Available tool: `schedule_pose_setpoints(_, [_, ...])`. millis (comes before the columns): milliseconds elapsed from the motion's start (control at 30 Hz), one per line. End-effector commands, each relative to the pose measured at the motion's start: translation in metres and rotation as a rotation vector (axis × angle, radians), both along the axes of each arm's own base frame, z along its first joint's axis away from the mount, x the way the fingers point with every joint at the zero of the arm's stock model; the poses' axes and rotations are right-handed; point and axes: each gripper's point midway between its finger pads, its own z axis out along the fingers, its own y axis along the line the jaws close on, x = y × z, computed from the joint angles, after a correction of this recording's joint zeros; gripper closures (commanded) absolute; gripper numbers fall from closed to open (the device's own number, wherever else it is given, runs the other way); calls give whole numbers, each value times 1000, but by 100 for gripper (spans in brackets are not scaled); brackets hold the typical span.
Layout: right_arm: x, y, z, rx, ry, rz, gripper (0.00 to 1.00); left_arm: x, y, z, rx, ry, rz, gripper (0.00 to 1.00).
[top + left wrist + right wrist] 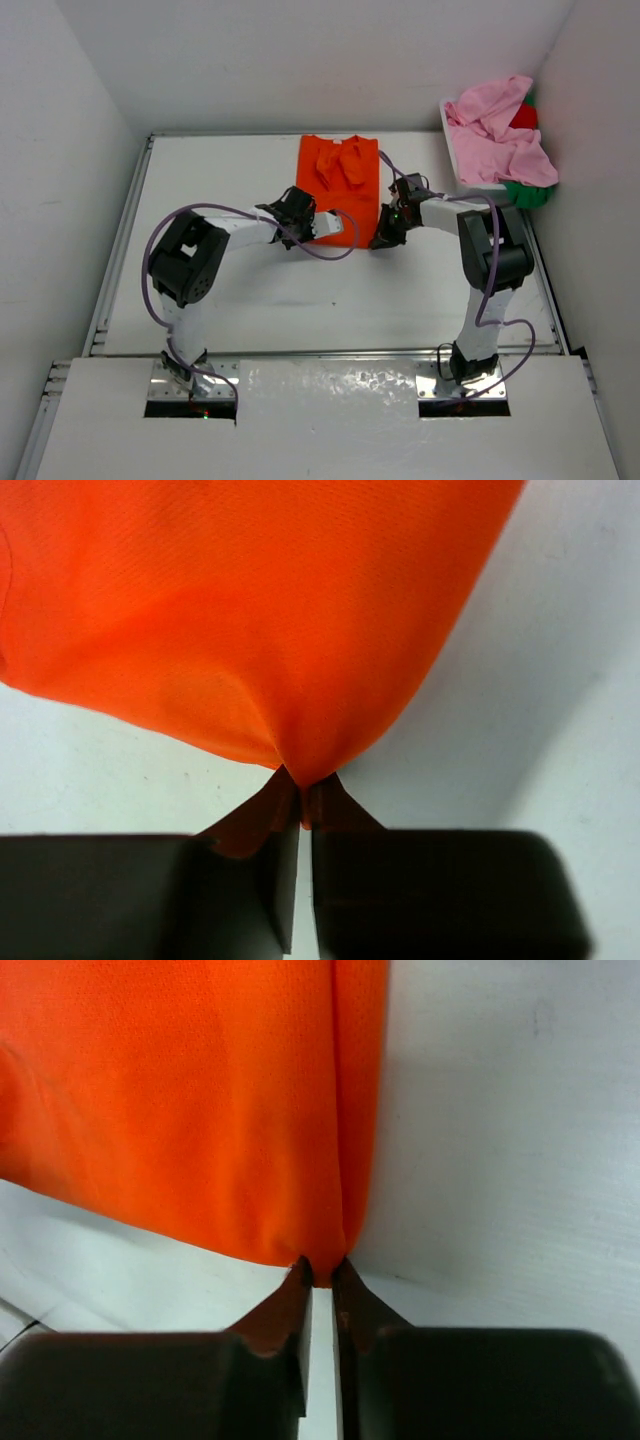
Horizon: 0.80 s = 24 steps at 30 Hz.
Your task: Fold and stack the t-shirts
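Observation:
The orange t-shirt [338, 185] lies partly folded at the table's back middle. My left gripper [297, 224] is shut on its near left corner, which is pinched between the fingertips in the left wrist view [305, 792]. My right gripper [384, 232] is shut on the near right corner of the shirt [322, 1272]. The orange cloth [250, 610] fills the upper part of both wrist views [190, 1100]. The pink t-shirt [500, 135] is heaped over the basket at the back right, with the red shirt [524, 116] and the green shirt [528, 193] showing beneath it.
The white mesh basket [452, 140] stands against the right wall at the back. White walls close in the table on the left, back and right. Purple cables loop from both arms over the table [330, 300].

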Motion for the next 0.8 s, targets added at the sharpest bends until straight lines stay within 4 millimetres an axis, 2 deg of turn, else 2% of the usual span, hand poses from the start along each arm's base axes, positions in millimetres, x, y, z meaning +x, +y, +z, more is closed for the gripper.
schedule_pose_setpoints(0, [16,6,4,20,-33,-36,92,9,-8,6,-50,-24,50,100])
schedule_pose_setpoints(33, [17,4,6,16,-42,-41,99,8,-7,6,-50,-19,59,100])
schedule_pose_setpoints(100, [20,1,13,12,-66,-39,100,12,1,11,-29,-28,93,100])
schedule_pose_setpoints(200, [14,1,18,7,-78,-8,100,6,13,15,1,-26,118,100])
schedule_pose_setpoints(300, [-2,0,26,10,-91,31,100,-9,18,22,16,-13,108,100])
schedule_pose_setpoints(333, [-7,2,36,9,-115,51,100,-19,21,22,30,8,104,100])
schedule_pose_setpoints(367, [-20,1,33,-2,-99,68,100,-25,21,29,28,4,96,100])
schedule_pose_setpoints(400, [-30,1,35,-14,-94,99,100,-39,23,27,51,19,81,100])
schedule_pose_setpoints(433, [-39,6,47,-11,-122,128,100,-51,27,26,77,42,70,100])
schedule_pose_setpoints(467, [-54,5,44,-20,-105,149,100,-61,28,36,77,32,60,100])
schedule_pose_setpoints(500, [-70,8,46,-34,-91,195,100,-80,30,31,102,57,39,100])
schedule_pose_setpoints(533, [-84,7,53,-41,-107,213,100,-95,34,40,108,69,26,100])
schedule_pose_setpoints(567, [-94,6,54,-57,-108,226,100,-116,37,34,127,107,-3,100])
schedule_pose_setpoints(633, [-124,7,53,-61,-79,265,100,-141,45,42,136,141,-7,100])
schedule_pose_setpoints(667, [-131,7,65,-54,-113,270,100,-154,47,42,146,164,-20,100])
schedule_pose_setpoints(700, [-146,8,65,-58,-94,289,100,-163,48,45,141,180,-13,100])
schedule_pose_setpoints(733, [-157,7,66,-62,-84,299,100,-173,54,55,139,191,-14,100])
schedule_pose_setpoints(767, [-163,8,77,-56,-118,311,100,-180,51,61,128,193,-29,100])
